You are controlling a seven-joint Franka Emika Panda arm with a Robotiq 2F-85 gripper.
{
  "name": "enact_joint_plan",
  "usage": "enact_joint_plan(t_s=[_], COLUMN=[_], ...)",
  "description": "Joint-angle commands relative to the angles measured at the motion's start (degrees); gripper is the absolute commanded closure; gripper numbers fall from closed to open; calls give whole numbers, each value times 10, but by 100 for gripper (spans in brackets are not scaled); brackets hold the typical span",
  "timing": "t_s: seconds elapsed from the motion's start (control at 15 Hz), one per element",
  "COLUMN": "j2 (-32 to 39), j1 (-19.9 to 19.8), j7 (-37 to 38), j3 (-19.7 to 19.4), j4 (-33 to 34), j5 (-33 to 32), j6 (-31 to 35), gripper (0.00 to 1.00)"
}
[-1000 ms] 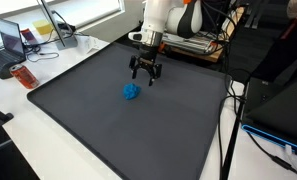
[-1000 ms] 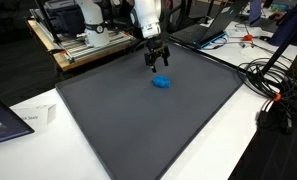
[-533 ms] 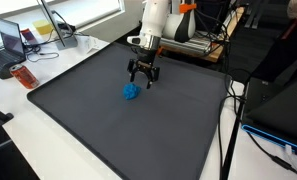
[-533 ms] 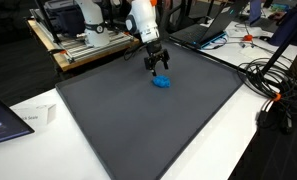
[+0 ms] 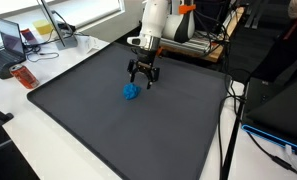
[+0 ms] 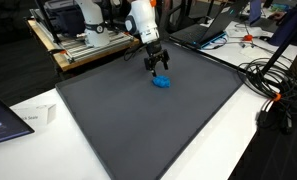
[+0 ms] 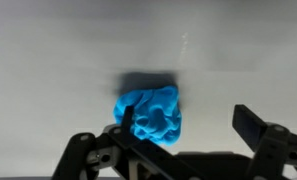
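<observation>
**Open gripper hangs over a blue lump on the dark surface**

The surface [image 5: 138, 135] is a large dark grey mat that covers nearly the whole of a white table [image 6: 203, 140]. The room looks like a laboratory or an office. In an exterior view a laptop [image 5: 12, 40] and a small orange thing [image 5: 24, 76] stand at the left of the mat, on the white edge. In an exterior view a bundle of black cables [image 6: 273, 92] lies at the right, and a white card [image 6: 36, 115] lies near the left corner of the mat.

The white arm [image 5: 154, 18] comes down from the far side of the surface. The gripper [image 5: 144, 79] points down at a slant and its jaws stand wide apart. It holds nothing.

The blue lump [image 5: 132, 92], which looks like soft crumpled material, lies on the far half of the mat, well away from every edge. In both exterior views it is just below the gripper and a little nearer to the camera than the fingertips. In the wrist view the blue lump [image 7: 152, 112] sits between the two black fingers [image 7: 256, 126], closer to the left one. That finger covers its lower left edge, and I cannot tell if they touch.

Nothing else lies on the mat around the lump, so no thing stands between it and the gripper.
</observation>
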Motion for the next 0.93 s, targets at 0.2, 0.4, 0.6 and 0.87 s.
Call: enact_joint_plan(t_s=[0.2, 0.4, 0.6, 0.87], j2=[20, 33, 45, 30], j1=[-22, -28, -26, -34], j7=[54, 60, 58, 57], j3=[6, 6, 0, 7], j4=[-6, -6, -5, -21], j5=[-54, -65, -65, -78], j6=[50, 81, 97, 84], gripper=[0, 0, 0, 0])
